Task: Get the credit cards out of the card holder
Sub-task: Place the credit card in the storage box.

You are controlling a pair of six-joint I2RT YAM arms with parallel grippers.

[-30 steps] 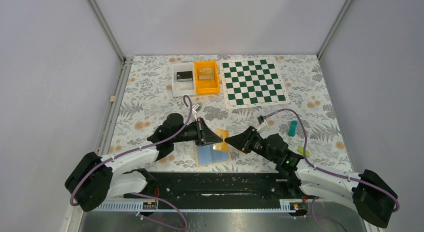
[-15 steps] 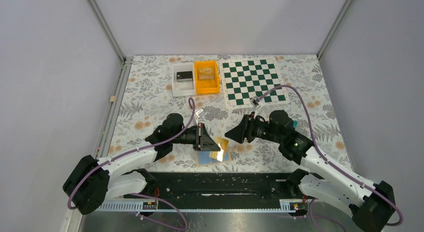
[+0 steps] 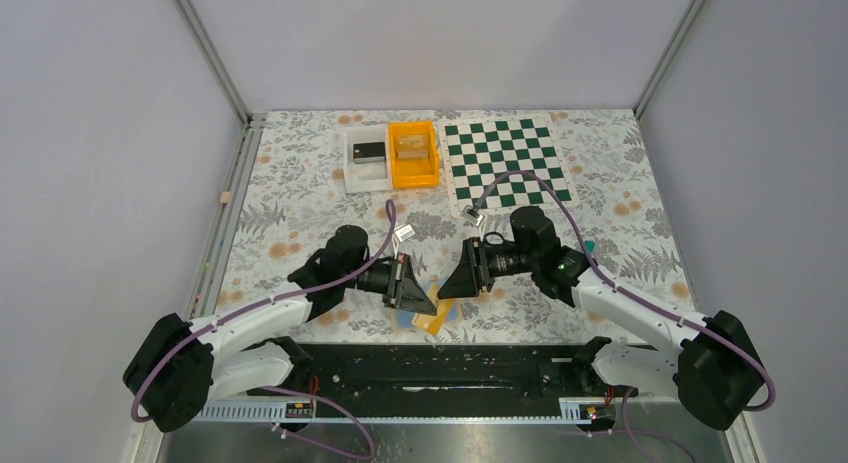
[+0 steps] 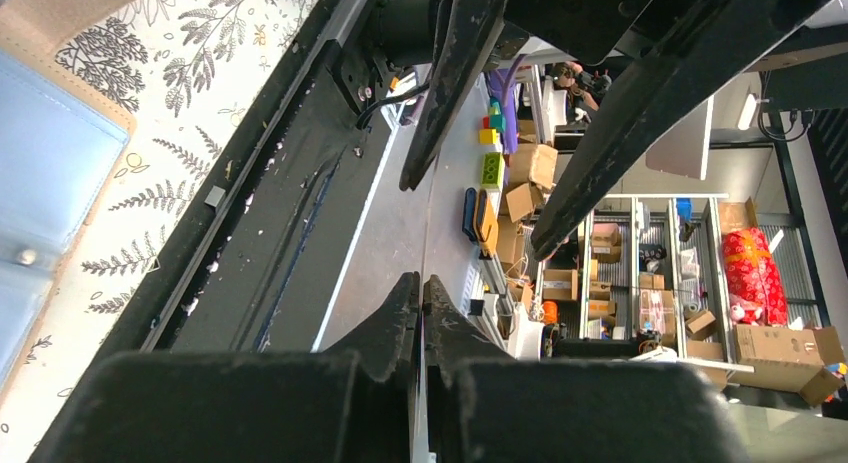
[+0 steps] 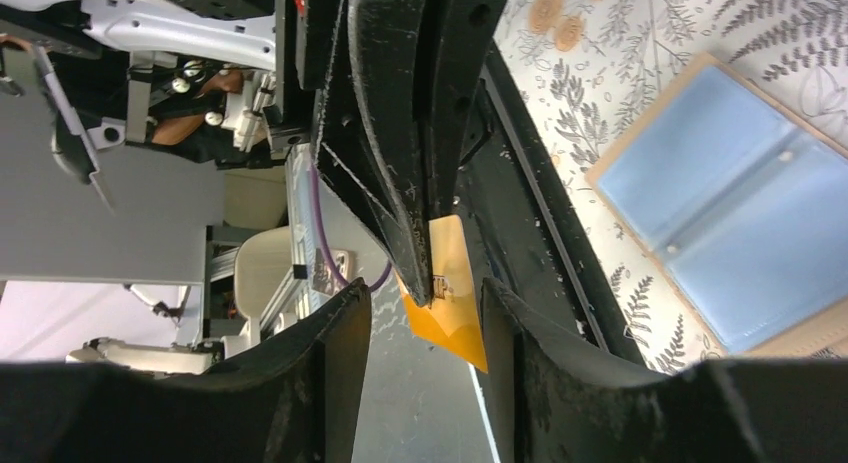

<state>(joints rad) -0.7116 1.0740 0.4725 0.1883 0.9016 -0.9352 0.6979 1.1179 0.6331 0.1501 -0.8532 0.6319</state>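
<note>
The card holder (image 3: 408,322) lies open on the floral table near the front edge, light-blue panels with a tan border, mostly under the grippers; it also shows in both wrist views (image 5: 720,208) (image 4: 45,173). My left gripper (image 3: 430,303) is shut on an orange-yellow credit card (image 3: 438,321) held well above the holder. In the right wrist view its dark fingers (image 5: 405,183) pinch the card's (image 5: 455,298) top edge. My right gripper (image 3: 447,287) faces the left one from the right, jaws open on either side of the card's lower part, not touching it (image 5: 425,328).
At the back stand a white tray (image 3: 352,173) with a black object (image 3: 369,150), an orange bin (image 3: 413,155) and a green-and-white chessboard (image 3: 506,163). A small teal object (image 3: 590,246) lies behind the right arm. The black base rail (image 3: 440,368) runs along the near edge.
The right gripper let go of the card, rose a little and turned, still facing the left gripper. The left gripper kept the card and moved it over the holder.
</note>
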